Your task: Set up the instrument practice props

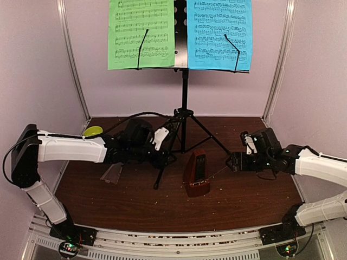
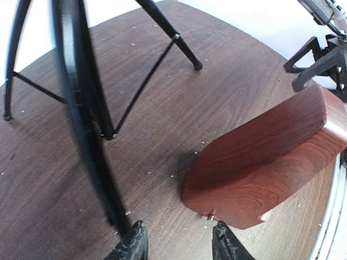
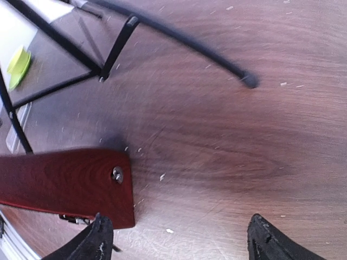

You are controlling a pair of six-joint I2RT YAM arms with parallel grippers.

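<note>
Top external view: the metronome (image 1: 196, 174) stands upright just in front of the music stand (image 1: 184, 116). The right gripper (image 1: 233, 161), wide open and empty, hovers beside it. The left gripper (image 2: 178, 246) is open and empty too. I'd close in level and slowly, so nothing tips.

left arm (image 1: 70, 149): white shells, black joints | right arm (image 1: 320, 165): same white and black | bases (image 1: 70, 234): black, small green and red lights | cable (image 1: 4, 162): thin black loop by left shoulder | left gripper (image 2: 179, 246), right gripper (image 3: 181, 241): matte black fingers (image 3: 100, 241), rounded tips
</note>
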